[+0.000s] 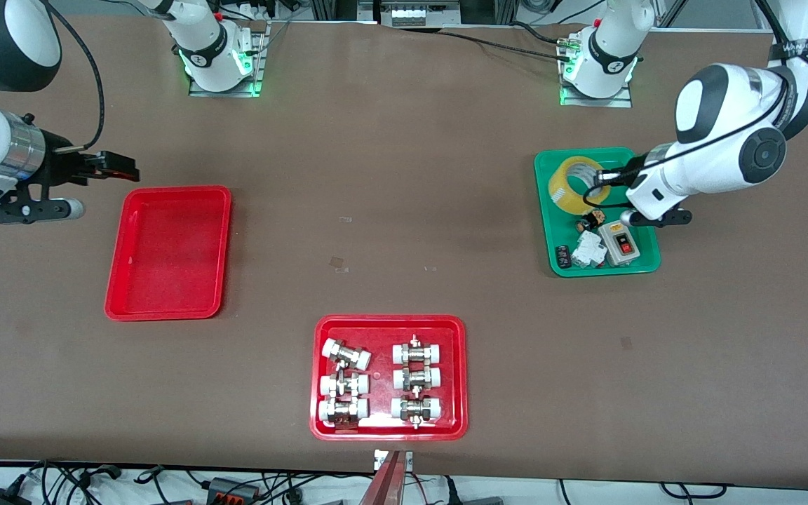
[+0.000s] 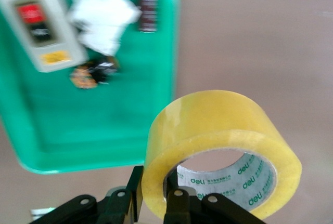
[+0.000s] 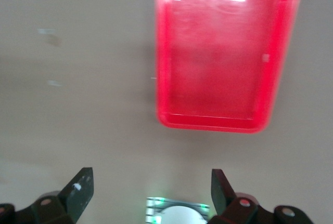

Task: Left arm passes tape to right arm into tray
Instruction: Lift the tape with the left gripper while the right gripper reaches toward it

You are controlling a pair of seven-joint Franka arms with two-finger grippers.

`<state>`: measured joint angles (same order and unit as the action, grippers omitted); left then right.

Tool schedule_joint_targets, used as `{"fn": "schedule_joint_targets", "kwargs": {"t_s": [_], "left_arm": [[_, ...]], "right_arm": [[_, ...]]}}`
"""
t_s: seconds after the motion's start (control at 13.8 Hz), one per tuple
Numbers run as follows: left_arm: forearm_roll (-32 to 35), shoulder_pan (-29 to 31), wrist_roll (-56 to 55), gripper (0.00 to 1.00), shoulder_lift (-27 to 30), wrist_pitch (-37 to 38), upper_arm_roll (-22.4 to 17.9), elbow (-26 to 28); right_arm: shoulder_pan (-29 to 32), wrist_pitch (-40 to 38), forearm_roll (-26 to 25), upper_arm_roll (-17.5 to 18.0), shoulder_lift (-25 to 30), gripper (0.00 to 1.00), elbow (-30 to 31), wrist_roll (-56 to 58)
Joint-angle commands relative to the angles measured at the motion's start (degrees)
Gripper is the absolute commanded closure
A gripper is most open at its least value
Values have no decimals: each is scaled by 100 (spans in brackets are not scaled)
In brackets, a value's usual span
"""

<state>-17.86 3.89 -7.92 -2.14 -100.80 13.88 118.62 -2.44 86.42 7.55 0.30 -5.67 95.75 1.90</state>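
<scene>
Now left gripper [image 2: 153, 203] clamped on tape [image 2: 218, 146], lifted over green tray [image 1: 646, 263]; right gripper [image 3: 151, 190] waits spread wide beside red tray [image 1: 165, 308].

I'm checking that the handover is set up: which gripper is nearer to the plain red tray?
Right. The right gripper hangs open beside the plain red tray, at the right arm's end of the table. The left gripper is shut on the tape over the green tray.

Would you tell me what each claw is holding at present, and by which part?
Left claw pinches the tape by its wall, one finger inside the core. Right claw holds nothing.
</scene>
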Motion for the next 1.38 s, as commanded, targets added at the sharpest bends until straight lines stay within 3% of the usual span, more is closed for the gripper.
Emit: {"fn": "schedule_joint_targets", "kwargs": {"t_s": [0.0,0.14,0.29,0.51,0.8,1.01,1.3], "left_arm": [[-515,-64,-122,100,-76,447,526,-769],[-1233,-73,-305,100,-356,439,1044,-1278],[-2060,-213,-797,100,-672,386,1213,-1831],[-2634,-766,-2313,100,-1155,1,1223,-2850],[-2967,-996,-3873,100,-2324,-194,1231,-4170],[-3189,-1276,-4454,100,-2624,-430,1223,-4540],[-3189,-1321,-4561,100,-2686,-669,1223,-4568]], "right_arm": [[-99,-81,867,-3,-118,0,-145,39],[-143,-37,1868,-3,-416,0,-153,39],[-274,216,2730,-3,-479,0,-162,39],[-722,639,3671,-3,-488,0,-311,30],[-1381,1069,3877,-3,-567,0,-680,-145],[-1750,1175,3859,-3,-593,0,-1031,-864],[-2225,1710,3859,-3,-602,0,-1068,-1638]]}}
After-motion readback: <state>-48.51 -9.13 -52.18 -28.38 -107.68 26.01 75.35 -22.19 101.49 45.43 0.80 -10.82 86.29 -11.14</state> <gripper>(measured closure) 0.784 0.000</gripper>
